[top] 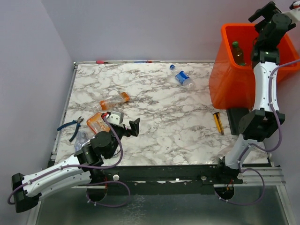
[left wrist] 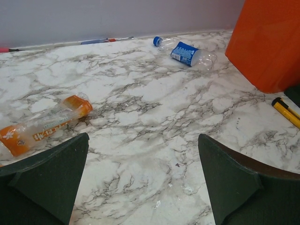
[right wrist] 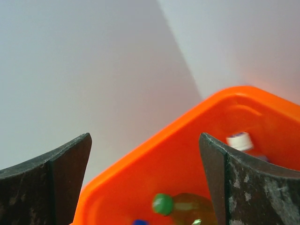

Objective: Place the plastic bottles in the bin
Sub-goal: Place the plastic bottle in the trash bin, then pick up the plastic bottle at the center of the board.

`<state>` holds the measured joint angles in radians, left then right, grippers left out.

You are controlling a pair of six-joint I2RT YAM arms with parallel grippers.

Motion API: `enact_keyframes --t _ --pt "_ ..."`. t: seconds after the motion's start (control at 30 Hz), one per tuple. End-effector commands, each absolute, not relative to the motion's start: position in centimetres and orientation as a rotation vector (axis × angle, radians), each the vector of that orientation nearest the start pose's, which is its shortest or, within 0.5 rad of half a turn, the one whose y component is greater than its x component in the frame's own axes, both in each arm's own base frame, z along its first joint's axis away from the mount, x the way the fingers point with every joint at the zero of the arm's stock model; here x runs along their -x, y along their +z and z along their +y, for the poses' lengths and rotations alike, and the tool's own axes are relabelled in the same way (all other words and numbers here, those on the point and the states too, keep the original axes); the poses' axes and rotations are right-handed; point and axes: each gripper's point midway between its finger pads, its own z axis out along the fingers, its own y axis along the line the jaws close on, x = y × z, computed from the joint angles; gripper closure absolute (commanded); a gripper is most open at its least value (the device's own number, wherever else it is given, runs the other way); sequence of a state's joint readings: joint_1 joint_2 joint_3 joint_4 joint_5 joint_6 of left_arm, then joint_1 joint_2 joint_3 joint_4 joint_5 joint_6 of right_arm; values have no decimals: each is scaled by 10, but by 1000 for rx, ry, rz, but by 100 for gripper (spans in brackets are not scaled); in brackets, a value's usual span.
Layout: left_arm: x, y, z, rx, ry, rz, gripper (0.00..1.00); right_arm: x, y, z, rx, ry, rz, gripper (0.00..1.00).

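Dark left claw [left wrist: 143, 138] stands wide and empty, well above the marble table [top: 168, 122]. The orange-labelled bottle [left wrist: 44, 125] lies just ahead and to its left, with its long axis slanting across the claw's line. A blue-labelled bottle [left wrist: 186, 51] lies well beyond, near the orange bin [top: 225, 89]. The right claw [right wrist: 144, 137] hangs wide and empty over the bin, so the left arm is nearer the table bottles. I count four bottles on the table, including a crushed orange bottle [top: 96, 123] and what looks like a clear bottle [top: 82, 138] by the blue-handled pliers [top: 70, 125]. At least two are in the bin, one a green-capped bottle [right wrist: 185, 206]
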<state>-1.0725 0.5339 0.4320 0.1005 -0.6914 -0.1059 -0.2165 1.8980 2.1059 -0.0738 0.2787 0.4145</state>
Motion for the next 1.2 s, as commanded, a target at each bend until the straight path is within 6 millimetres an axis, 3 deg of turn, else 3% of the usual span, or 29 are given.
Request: enact_keyframes --t 0.0,0.1,0.2,0.3,0.43,0.6,0.73,0.87,1.0,1.17 --pt "-215 255 -174 -203 -430 1552 1 -496 599 -70 -483 143 1076 0" --pt "-215 254 -173 -190 -429 1556 1 -460 627 3 -342 216 1048 0" --pt "-216 252 -175 -191 -428 1563 1 -431 602 68 -209 236 1076 0" --pt "-216 252 -175 -193 -425 1571 1 -401 561 117 -105 337 1155 1" --pt "-217 251 -171 -180 -406 1569 1 -370 493 174 22 458 1311 4" --pt "-218 247 -172 -210 -377 1576 1 -374 380 231 184 496 1659 5" --pt "-217 242 -181 -270 -385 1586 1 -381 303 246 245 480 1854 3" --pt "-218 237 -186 -299 -379 1599 1 -395 246 248 237 408 1965 0" --pt "-220 235 -181 -292 -340 1606 1 -433 212 238 163 273 2056 0" --pt "-221 234 -176 -274 -325 1604 1 -491 191 202 -45 318 2073 0"
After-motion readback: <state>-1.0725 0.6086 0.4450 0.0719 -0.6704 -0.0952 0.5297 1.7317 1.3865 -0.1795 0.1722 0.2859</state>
